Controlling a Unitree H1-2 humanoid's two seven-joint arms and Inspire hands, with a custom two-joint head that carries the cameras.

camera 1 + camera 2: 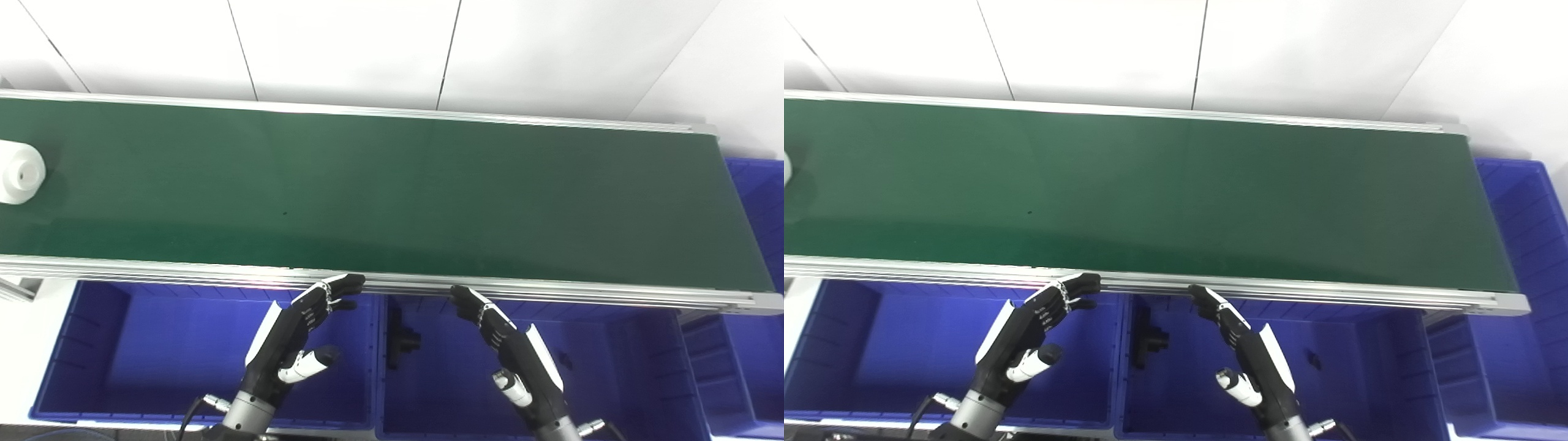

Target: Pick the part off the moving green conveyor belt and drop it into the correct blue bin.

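A white round part (18, 171) lies on the green conveyor belt (380, 190) at its far left edge; only a sliver of it shows in the right eye view. My left hand (300, 334) is open and empty above the left blue bin (110, 355), fingertips near the belt's front rail. My right hand (508, 343) is open and empty above the middle blue bin (441, 392), also just below the rail. A black T-shaped part (401, 340) lies in the middle bin.
The belt's aluminium front rail (551, 294) runs right above both hands. Another blue bin (753, 343) stands at the right end of the belt. A small dark piece (565, 361) lies in the middle bin. A white wall is behind.
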